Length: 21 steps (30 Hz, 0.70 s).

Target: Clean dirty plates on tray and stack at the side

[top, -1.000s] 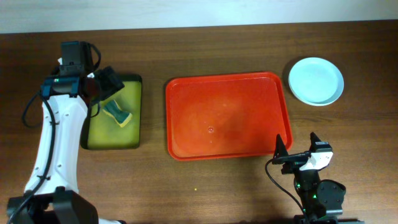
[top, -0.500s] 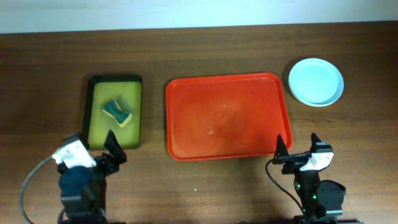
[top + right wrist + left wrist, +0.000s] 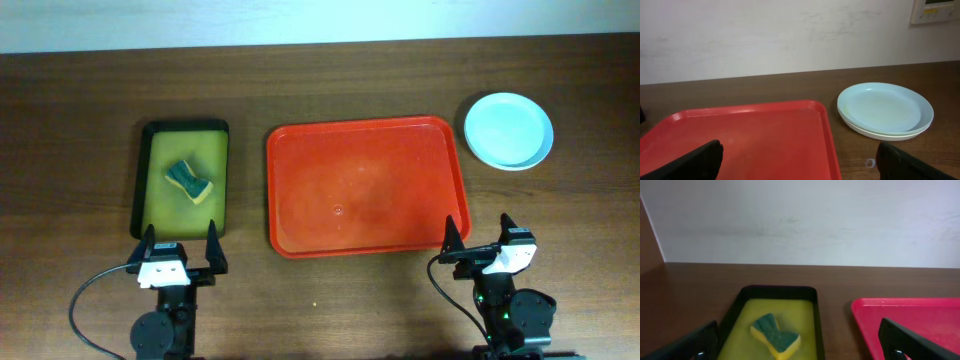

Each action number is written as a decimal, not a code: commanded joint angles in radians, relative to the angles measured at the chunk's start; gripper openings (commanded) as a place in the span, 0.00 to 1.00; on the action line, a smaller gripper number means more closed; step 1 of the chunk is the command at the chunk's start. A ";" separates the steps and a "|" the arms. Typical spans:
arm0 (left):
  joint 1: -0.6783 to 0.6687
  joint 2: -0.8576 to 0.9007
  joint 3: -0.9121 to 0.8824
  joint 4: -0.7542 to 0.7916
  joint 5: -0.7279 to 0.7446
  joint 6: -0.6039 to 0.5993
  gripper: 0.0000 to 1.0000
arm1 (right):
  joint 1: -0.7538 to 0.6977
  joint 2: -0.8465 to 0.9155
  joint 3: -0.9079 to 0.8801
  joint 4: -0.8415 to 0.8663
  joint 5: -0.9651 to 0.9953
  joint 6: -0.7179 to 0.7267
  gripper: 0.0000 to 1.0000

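You find the plates (image 3: 508,130) stacked off the far right corner of the tray (image 3: 366,186), nearest your right gripper (image 3: 477,236). It and the left gripper (image 3: 180,240) are spread, empty.

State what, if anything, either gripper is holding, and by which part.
Nothing is held: the left gripper and the right gripper are both open and empty.

You are seeing the left gripper (image 3: 180,238), which a second ago hung over the black-rimmed tray (image 3: 182,127), now sitting parked at the table's (image 3: 320,315) near edge, jaws spread wide.
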 commanded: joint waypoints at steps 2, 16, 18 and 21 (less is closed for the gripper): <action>-0.004 -0.009 -0.003 -0.072 -0.075 0.024 0.99 | 0.007 -0.007 -0.005 -0.004 0.005 0.003 0.99; -0.003 -0.009 -0.003 -0.077 -0.061 0.042 0.99 | 0.007 -0.007 -0.005 -0.004 0.005 0.003 0.99; -0.003 -0.009 -0.003 -0.077 -0.061 0.042 0.99 | 0.007 -0.007 -0.005 -0.005 0.005 0.003 0.99; -0.003 -0.009 -0.002 -0.077 -0.061 0.042 0.99 | 0.007 -0.007 -0.005 -0.005 0.005 0.003 0.99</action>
